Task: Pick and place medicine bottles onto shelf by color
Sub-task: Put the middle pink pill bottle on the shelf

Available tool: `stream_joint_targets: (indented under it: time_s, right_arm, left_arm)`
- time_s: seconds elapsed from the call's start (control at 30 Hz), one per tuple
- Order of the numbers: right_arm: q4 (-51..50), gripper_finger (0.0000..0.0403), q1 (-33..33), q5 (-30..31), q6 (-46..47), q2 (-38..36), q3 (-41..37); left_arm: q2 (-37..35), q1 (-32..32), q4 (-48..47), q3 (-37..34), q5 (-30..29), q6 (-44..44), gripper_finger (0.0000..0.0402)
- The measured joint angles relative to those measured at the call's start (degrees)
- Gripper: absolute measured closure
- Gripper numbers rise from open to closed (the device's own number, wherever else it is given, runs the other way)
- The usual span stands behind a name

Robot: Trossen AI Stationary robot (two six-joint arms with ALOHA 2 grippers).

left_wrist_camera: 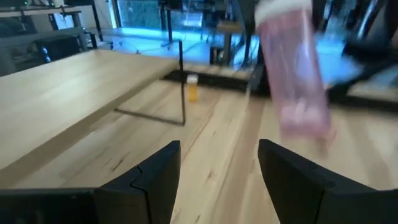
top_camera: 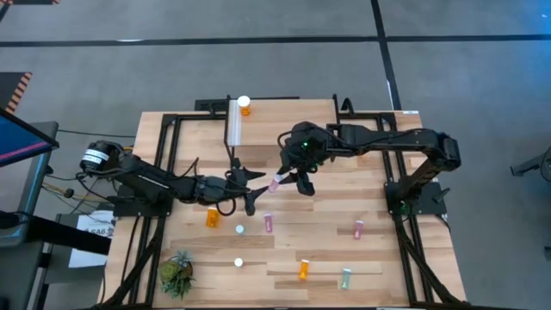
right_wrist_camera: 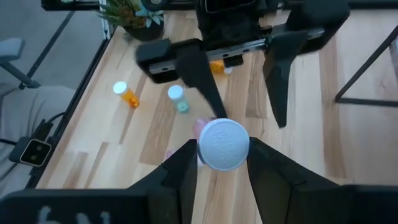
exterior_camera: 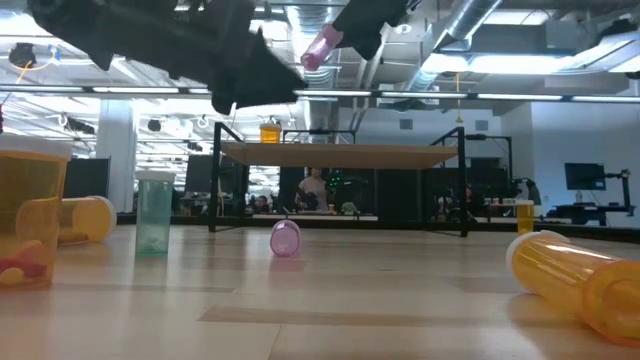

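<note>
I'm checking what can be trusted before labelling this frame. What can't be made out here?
- Shelf: the high view shows only its near end; the arms cover the rest.
- Pink bottle in the right gripper: blurred in the left wrist view, so contents and label are unreadable.
- Left gripper: open, but whether it touches that bottle is unclear.
- Orange bottle: cut off by the low view's edge.
</note>
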Motion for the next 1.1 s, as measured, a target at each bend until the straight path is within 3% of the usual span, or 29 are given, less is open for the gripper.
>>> stream_joint_targets:
  time_s: [0.17, 0.37, 1.1]
  right_arm:
    - [-2.1, 0.0257, 0.0, 0.1, 0.0, 0.0, 0.0]
    - [-1.4, 0.0255, 0.0, 0.2, 0.0, 0.0, 0.0]
    - [1.0, 0.0256, -0.2, 0.4, 0.4, 0.0, 0.0]
  left_arm:
    - [-6.1, 0.0, -8.2, 0.0, -2.9, -2.4, 0.0198]
    - [-8.3, -1.3, -5.4, -0.1, -1.2, -1.9, 0.0198]
    - [1.2, -0.5, 4.9, -0.2, 0.9, -2.9, 0.0198]
